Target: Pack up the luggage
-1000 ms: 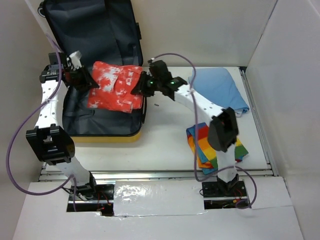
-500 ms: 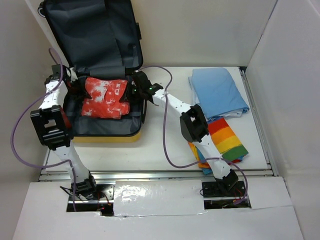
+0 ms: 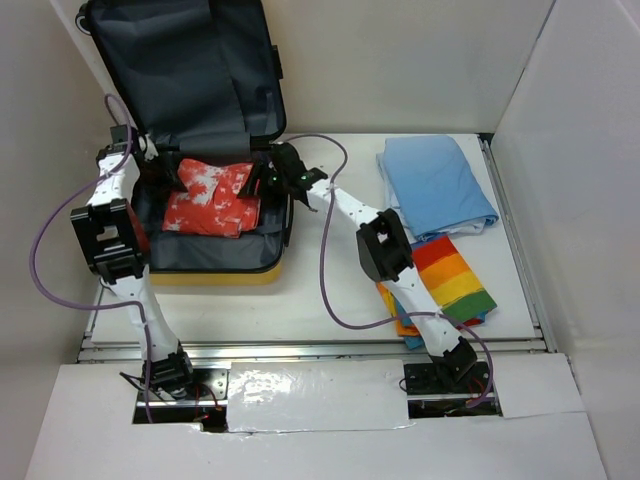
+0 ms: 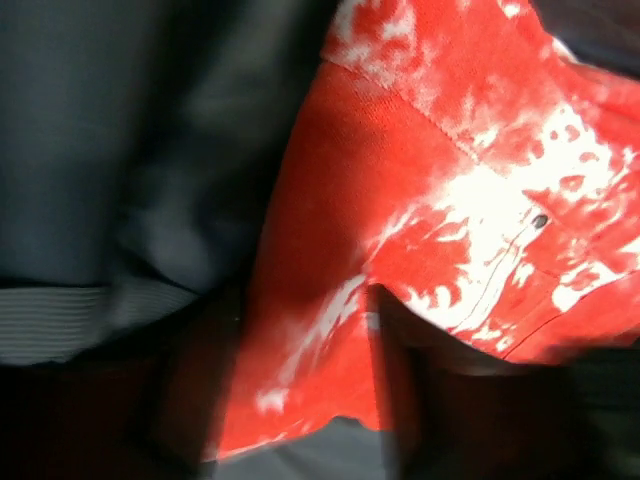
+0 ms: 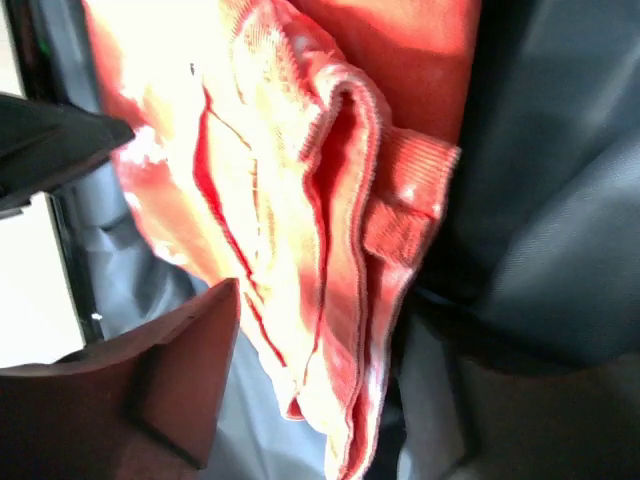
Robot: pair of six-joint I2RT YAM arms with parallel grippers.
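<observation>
the luggage (image 3: 220, 276) lies open at the left side of the table, its base flat and its lid standing up behind it, with the dark lining showing. a folded red and white cloth (image 3: 210, 197) lies inside the base, in the half close to the hinge. its long axis runs across the luggage from the left wall to the right wall. the left gripper (image 3: 165, 172) is at the left end of this cloth, inside the luggage, and the right gripper (image 3: 268, 178) is at the right end, just at the right wall. so the cloth lies between the two, and neither arm is nearer to it. in the right wrist view the fingers (image 5: 170, 380) stand apart with the folded edge of the cloth between the tips, but i cannot tell if they press on it. in the left wrist view the fingers are dark and blurred under the cloth, so i cannot tell there either. i think the coming move is to stay at the cloth and straighten it. a blue cloth (image 3: 435, 185) and a striped cloth (image 3: 455, 280) wait right of the luggage, nearer to the right arm.
</observation>
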